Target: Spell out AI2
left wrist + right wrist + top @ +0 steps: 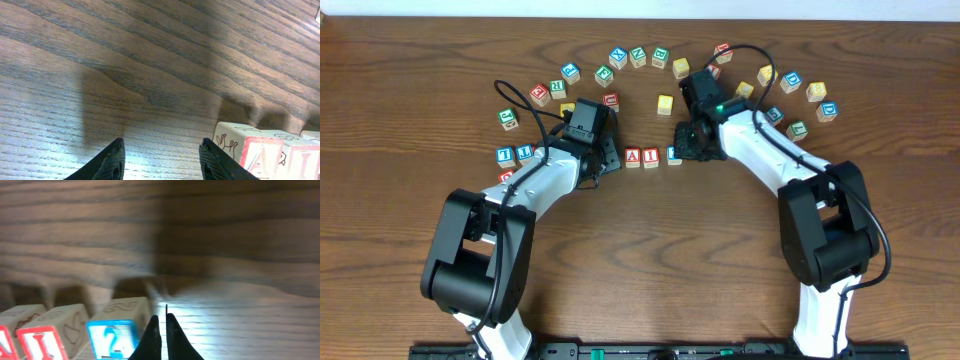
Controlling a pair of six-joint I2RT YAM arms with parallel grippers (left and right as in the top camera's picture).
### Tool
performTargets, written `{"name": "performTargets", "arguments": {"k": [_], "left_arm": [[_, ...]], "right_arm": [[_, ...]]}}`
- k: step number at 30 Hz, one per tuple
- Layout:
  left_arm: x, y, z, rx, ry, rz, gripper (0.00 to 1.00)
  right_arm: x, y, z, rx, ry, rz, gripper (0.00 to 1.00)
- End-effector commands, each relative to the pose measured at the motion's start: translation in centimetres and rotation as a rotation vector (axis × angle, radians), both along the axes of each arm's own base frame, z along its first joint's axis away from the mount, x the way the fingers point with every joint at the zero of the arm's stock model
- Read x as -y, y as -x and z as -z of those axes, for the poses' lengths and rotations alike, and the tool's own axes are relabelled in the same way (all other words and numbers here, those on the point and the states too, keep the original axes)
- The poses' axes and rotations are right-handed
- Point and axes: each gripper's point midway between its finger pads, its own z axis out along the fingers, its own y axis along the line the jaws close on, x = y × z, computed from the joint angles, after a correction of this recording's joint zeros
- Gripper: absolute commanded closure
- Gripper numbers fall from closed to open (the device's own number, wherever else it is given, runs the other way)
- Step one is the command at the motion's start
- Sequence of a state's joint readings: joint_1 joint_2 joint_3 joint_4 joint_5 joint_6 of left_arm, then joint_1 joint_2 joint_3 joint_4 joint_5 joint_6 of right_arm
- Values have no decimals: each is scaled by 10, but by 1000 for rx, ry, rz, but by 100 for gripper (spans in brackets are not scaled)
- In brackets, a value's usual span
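three cubes (650, 156) side by side, open table (650, 230) nearside

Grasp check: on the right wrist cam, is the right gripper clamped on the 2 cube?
No, the right gripper is shut on nothing, its closed fingers sitting beside the 2 cube.

Table (640, 260) dark grained wood, slightly glossy; 2 cube (117, 327) pale painted wood

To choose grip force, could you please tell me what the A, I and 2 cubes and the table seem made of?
A cube, I cube and 2 cube: probably pale wood, matte; engraved side drawings, letter faces painted red or blue. Table: dark wood or wood-look laminate, slightly glossy; bold grain lines and a soft light glare, so I cannot tell which.
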State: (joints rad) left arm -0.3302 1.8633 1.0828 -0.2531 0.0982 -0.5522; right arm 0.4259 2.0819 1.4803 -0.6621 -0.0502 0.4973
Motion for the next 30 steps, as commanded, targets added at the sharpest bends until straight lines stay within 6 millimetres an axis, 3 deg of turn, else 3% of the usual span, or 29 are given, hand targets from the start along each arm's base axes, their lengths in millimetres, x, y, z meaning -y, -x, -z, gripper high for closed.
{"name": "performTargets", "arguments": {"k": [1,5,18,26,30], "left_arm": [[-5,-1,5,-2,-25,-3,52],[-5,-1,5,-1,-25,-3,52],[-7,-6,3,22,-34,2,53],[4,-10,-2,52,21,134,68],[13,-11,-5,72,40,184,91]], "right_arm": [[-12,5,2,4,-19,-25,99],[-21,5,1,22,-21,-63,99],[-26,9,1,13,-25,-52,99],[-22,11,3,-3,-19,-20,99],[-22,13,3,-11,-19,-16,99]]}}
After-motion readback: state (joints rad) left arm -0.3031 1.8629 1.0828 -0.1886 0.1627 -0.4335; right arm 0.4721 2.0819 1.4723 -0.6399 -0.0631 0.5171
